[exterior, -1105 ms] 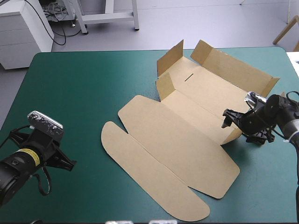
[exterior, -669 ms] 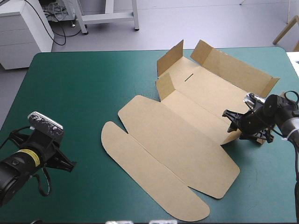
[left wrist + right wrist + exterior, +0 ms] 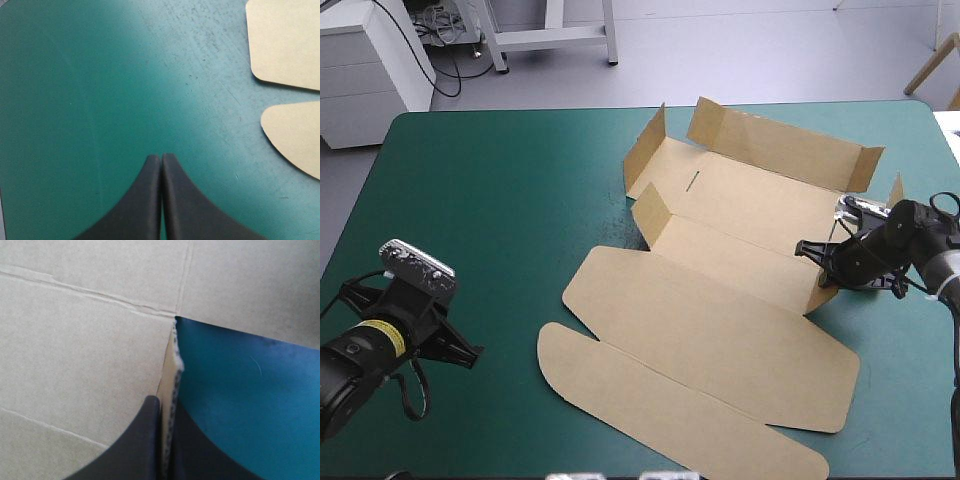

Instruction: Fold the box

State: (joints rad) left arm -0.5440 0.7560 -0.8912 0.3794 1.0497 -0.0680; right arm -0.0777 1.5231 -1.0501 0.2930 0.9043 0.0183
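Right claw (image 3: 164,407) pinching a side wall of the box (image 3: 720,310)
Left claw (image 3: 161,159) closed on nothing, box flaps lying ahead

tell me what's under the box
Only the teal-green cover shows around the box and below the flap pinched by the right gripper. Whatever lies beneath its flat panels is covered, so it cannot be seen.
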